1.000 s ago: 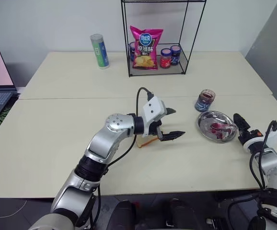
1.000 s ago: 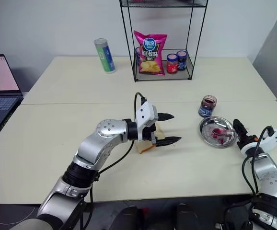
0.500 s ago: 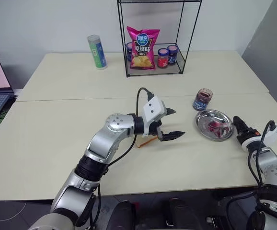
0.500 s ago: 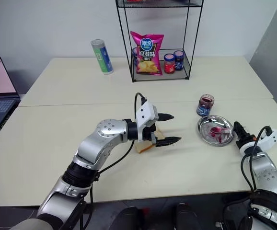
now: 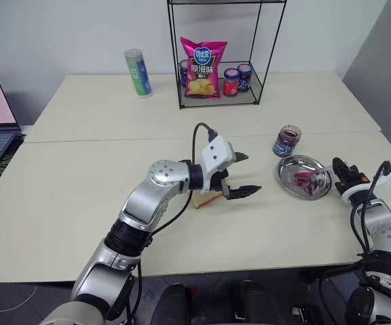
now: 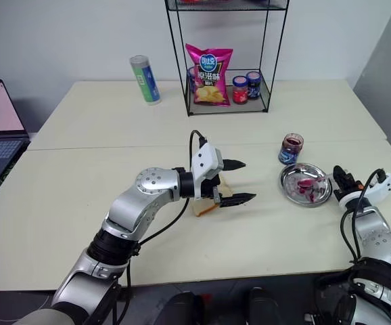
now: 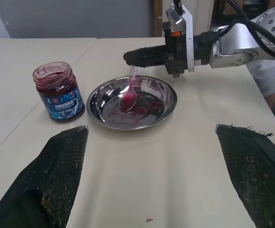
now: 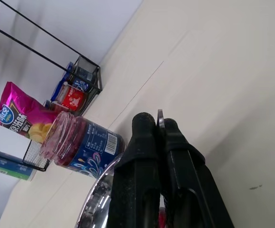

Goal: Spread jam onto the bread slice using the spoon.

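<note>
Although a blue paper label wraps the small clear glass jar of dark red jam, its print is too small to read, and it stands just beside the round steel plate near the table's right edge. Over that plate the right gripper is pressed together on the handle of the slim clear plastic spoon, whose stained bowl rests in the plate. Well apart at mid-table, with bare tabletop between, the left gripper hovers spread wide just beside the tan bread slice.
</note>
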